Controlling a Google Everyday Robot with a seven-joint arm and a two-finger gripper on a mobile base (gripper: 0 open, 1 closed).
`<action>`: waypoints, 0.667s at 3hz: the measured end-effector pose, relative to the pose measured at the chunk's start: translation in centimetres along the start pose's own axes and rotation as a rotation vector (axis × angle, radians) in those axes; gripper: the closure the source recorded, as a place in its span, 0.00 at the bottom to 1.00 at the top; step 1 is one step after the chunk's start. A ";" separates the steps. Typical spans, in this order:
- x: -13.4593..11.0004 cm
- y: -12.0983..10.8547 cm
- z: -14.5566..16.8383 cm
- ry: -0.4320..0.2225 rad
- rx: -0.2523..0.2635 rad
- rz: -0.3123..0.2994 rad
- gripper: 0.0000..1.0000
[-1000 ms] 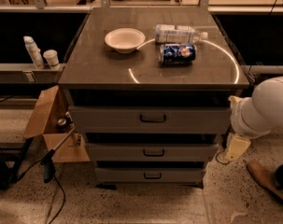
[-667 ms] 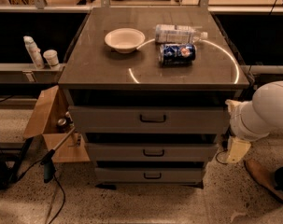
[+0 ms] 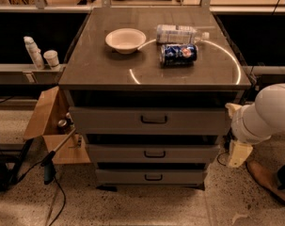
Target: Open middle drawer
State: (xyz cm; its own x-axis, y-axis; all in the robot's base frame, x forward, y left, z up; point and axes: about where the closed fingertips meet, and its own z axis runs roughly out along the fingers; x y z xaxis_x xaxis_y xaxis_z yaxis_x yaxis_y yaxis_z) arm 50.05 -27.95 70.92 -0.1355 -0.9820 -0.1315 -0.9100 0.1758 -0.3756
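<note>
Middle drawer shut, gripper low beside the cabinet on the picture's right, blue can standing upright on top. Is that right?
One thing is wrong: the blue can lies on its side, as the camera view shows. The rest holds: the middle drawer is shut, and the gripper is low beside the cabinet on the picture's right.

The arm (image 3: 270, 111) is presented at the right edge of the view as a smooth white shell, bulbous and rounded at the joint. A shorter, barrel-shaped white segment (image 3: 245, 126) is joined to its left side, and a small cream-coloured cap (image 3: 232, 108) is carried at that segment's upper end. The tool (image 3: 238, 153) is located low at the right of the view, directly beneath the barrel-shaped segment. It is seen as a blocky, cream-coloured piece with flat faces.
</note>
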 end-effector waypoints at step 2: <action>0.9 2.3 2.4 -0.074 -0.085 0.019 0.00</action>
State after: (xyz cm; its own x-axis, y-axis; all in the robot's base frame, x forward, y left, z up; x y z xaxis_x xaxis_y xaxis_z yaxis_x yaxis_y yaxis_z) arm 48.74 -28.28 67.74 -0.1271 -0.9702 -0.2064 -0.9378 0.1853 -0.2937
